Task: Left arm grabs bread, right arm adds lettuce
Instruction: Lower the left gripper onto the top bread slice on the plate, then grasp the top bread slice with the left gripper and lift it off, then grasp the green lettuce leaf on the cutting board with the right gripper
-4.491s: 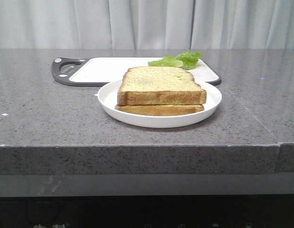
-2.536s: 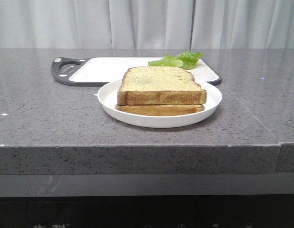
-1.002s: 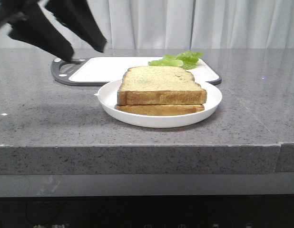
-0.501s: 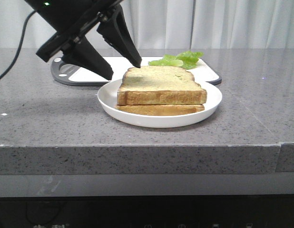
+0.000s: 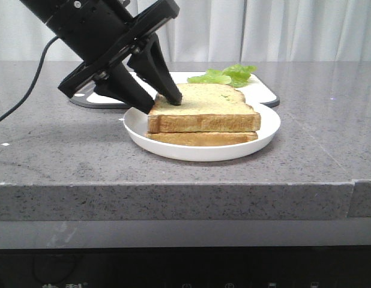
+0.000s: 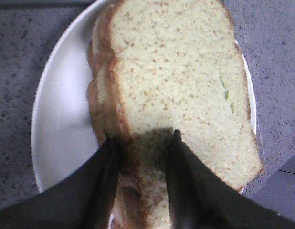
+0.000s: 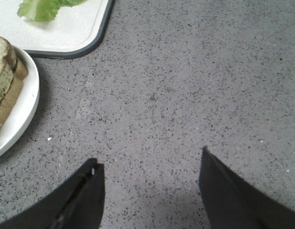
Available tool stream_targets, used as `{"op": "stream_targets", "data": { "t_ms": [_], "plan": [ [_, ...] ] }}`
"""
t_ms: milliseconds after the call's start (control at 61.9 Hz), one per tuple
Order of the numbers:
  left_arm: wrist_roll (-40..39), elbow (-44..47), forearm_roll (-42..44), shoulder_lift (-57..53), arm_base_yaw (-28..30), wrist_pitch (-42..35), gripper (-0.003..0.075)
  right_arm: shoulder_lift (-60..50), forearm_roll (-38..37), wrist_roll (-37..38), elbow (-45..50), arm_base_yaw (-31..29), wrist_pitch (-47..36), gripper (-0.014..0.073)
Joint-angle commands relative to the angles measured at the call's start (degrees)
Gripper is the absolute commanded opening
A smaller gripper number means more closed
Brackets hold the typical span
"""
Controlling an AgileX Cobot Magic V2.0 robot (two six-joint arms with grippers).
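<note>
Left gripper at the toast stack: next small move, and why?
Probably close the left gripper. Its open fingers straddle the near-left edge of the thick golden-crusted toast slice, one on the speckled top face, the other down beside the crust over the round white plate, so closing should pinch that edge before lifting.

Bread [image 5: 203,108]: thick square toast slice, golden-brown crust, pale speckled face up, lying flat atop thinner brown slice [image 5: 200,138] on white plate [image 5: 266,129]. Lettuce [image 5: 224,75]: bright green ruffled leaf, crinkled edges, lying on white cutting board [image 5: 131,87] just behind plate, apart from bread.
</note>
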Motion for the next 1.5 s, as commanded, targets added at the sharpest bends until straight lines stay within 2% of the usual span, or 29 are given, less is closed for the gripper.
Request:
{"op": "stream_targets", "data": {
  "t_ms": [0,145,355,485,711,953,1131,1325,1486],
  "plan": [
    [0.29,-1.77,-2.18,-2.56,-0.48,-0.93,0.01,-0.08,-0.53,-0.3,-2.0,-0.36,-3.52,0.0458],
    [0.29,-1.77,-2.18,-2.56,-0.48,-0.93,-0.0018,-0.08,-0.53,-0.3,-2.0,-0.36,-3.58,0.0458],
    [0.29,-1.77,-1.92,-5.71,-0.48,-0.83,-0.002,-0.08,-0.53,-0.3,-2.0,-0.36,-4.14,0.0458],
    [0.29,-1.77,1.4,-10.81,-0.16,-0.83,-0.002,-0.08,0.09,-0.3,-2.0,-0.36,-5.33,0.0458],
    [-1.7,-1.57,13.57,-23.71,0.85,-0.72,-0.002,0.3,1.43,-0.3,-2.0,-0.36,-5.78,0.0458],
    [-16.27,4.95,36.03,-37.8,0.85,-0.72,-0.002,4.72,6.08,-0.3,-3.12,-0.36,-6.32,0.0458],
    [-24.47,12.67,47.63,-45.74,0.85,-0.63,-0.002,11.37,8.06,-0.3,-8.83,-0.36,-2.68,0.0458],
    [-26.68,18.72,52.74,-50.19,0.85,-0.63,-0.002,20.54,11.71,-3.6,-17.6,-0.36,0.48,0.0458],
    [-26.68,20.63,53.38,-51.03,0.85,-0.63,-0.002,28.24,19.43,-8.28,-25.04,-0.36,1.64,0.0458]
  ]
}}
